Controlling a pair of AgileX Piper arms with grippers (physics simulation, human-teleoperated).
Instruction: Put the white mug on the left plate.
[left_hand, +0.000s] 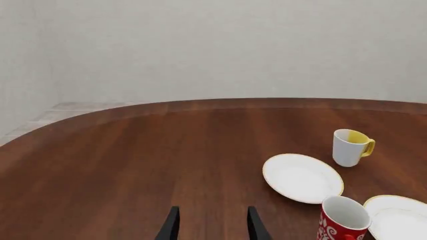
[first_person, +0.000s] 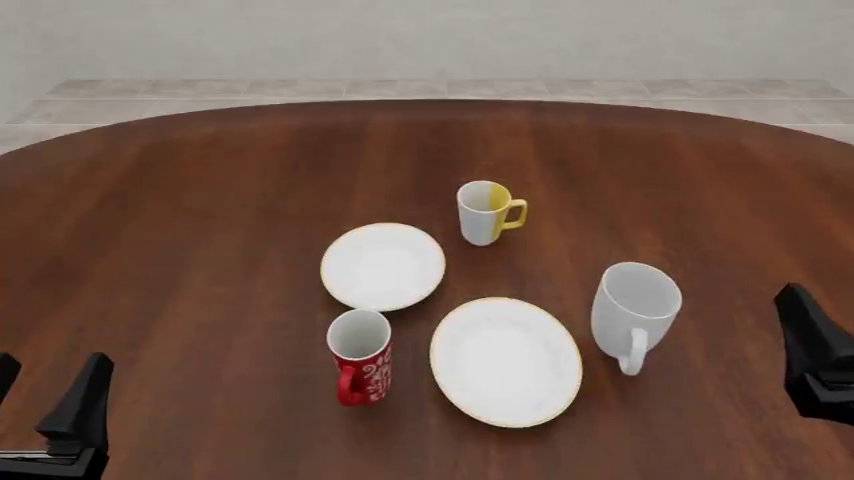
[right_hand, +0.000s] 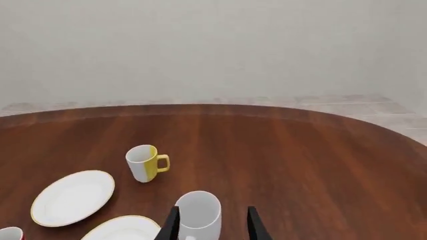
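Note:
The white mug (first_person: 635, 310) stands upright on the table right of centre, its handle towards the near side. It also shows in the right wrist view (right_hand: 198, 214), ahead of the fingers. The left plate (first_person: 383, 265), small with a thin gold rim, lies left of centre and is bare; it also shows in the left wrist view (left_hand: 302, 177). My right gripper (first_person: 811, 345) is open and empty at the right edge, apart from the mug. My left gripper (first_person: 47, 388) is open and empty at the near left corner, far from the plate.
A larger white plate (first_person: 506, 360) lies between the white mug and a red patterned mug (first_person: 360, 356), which stands just in front of the left plate. A white-and-yellow mug (first_person: 483, 212) stands behind the plates. The brown table (first_person: 200, 200) ends in a curved far edge.

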